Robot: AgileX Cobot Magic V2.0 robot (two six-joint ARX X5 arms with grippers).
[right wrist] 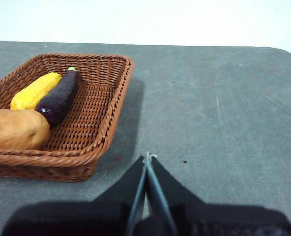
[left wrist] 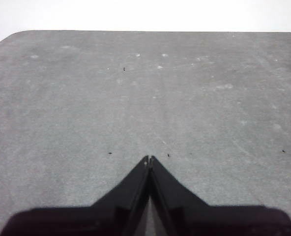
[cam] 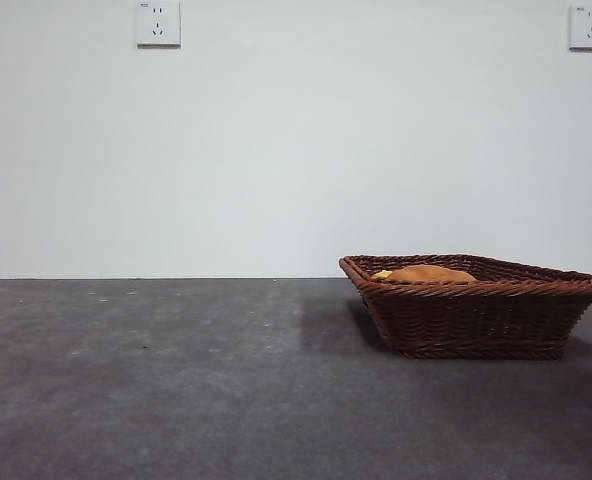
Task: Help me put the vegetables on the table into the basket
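Note:
The brown wicker basket (cam: 476, 325) stands on the right of the dark grey table (cam: 156, 380); it also shows in the right wrist view (right wrist: 94, 147). Inside it lie the orange-brown potato (right wrist: 16, 129), the yellow corn cob (right wrist: 35, 90) and the dark purple eggplant (right wrist: 59, 98). In the front view only the potato's top (cam: 424, 273) and a bit of the corn cob rise above the rim. My right gripper (right wrist: 147, 157) is shut and empty, over bare table beside the basket. My left gripper (left wrist: 149, 159) is shut and empty over bare table, away from the basket.
A white wall with two power sockets (cam: 158, 23) stands behind the table. The table's far edge with a rounded corner (left wrist: 10, 38) shows in the left wrist view.

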